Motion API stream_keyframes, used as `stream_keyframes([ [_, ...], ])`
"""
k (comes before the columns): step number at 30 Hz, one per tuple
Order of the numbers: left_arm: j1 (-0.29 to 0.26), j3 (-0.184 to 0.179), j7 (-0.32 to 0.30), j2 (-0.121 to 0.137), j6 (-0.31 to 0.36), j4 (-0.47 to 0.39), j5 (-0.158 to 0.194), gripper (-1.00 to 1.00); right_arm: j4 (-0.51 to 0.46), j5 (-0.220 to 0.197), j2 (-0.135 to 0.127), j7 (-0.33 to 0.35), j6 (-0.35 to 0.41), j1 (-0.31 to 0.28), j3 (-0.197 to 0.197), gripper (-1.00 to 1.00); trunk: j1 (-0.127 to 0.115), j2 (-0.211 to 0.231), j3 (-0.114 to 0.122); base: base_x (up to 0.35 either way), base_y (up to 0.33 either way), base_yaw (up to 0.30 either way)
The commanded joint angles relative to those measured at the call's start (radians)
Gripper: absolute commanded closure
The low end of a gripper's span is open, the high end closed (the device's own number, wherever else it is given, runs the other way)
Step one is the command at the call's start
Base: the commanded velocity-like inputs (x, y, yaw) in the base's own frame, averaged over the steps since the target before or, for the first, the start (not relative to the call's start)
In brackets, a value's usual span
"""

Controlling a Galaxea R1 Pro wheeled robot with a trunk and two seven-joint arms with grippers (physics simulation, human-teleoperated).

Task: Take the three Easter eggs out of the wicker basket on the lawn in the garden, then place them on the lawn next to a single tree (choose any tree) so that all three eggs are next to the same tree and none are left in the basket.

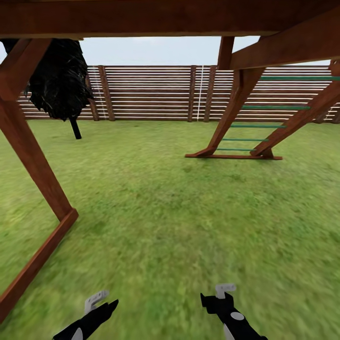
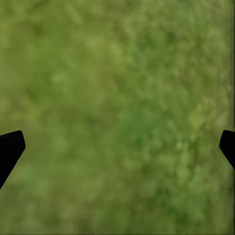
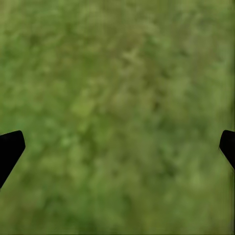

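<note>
1. Two grippers, left and right, hang over bare lawn, fingers spread, holding nothing.
2. Basket and eggs unsighted; direction, probably elsewhere, cannot be judged.

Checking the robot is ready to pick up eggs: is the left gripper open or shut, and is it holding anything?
Open and empty: in the left wrist view the left gripper's fingertips sit far apart with just lawn between them.
</note>
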Motion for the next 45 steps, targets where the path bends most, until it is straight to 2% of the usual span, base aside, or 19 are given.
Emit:
stream_keyframes([
  [1, 0.000, 0.006, -0.006, -0.001, 0.010, -0.001, 0.010, -1.00, 0.001, 0.005, 0.000, 0.000, -0.003, 0.000, 0.000, -1.00, 0.000, 0.000, -0.001, 0.314, -0.104, 0.053],
  [9, 0.000, 0.006, -0.006, -0.001, 0.010, -0.001, 0.010, -1.00, 0.001, 0.004, 0.000, -0.001, -0.003, 0.000, 0.000, -1.00, 0.000, 0.000, -0.001, 0.314, -0.104, 0.159],
  [38, 0.000, 0.006, -0.006, 0.000, 0.010, -0.001, 0.010, -1.00, 0.001, 0.004, 0.000, -0.003, -0.003, 0.001, 0.000, -1.00, 0.000, 0.000, -0.001, 0.314, -0.104, 0.006],
  [45, 0.000, 0.006, -0.006, 0.000, 0.010, -0.001, 0.010, -1.00, 0.001, 0.004, 0.000, -0.002, -0.003, 0.001, 0.000, -1.00, 0.000, 0.000, -0.001, 0.314, -0.104, 0.237],
])
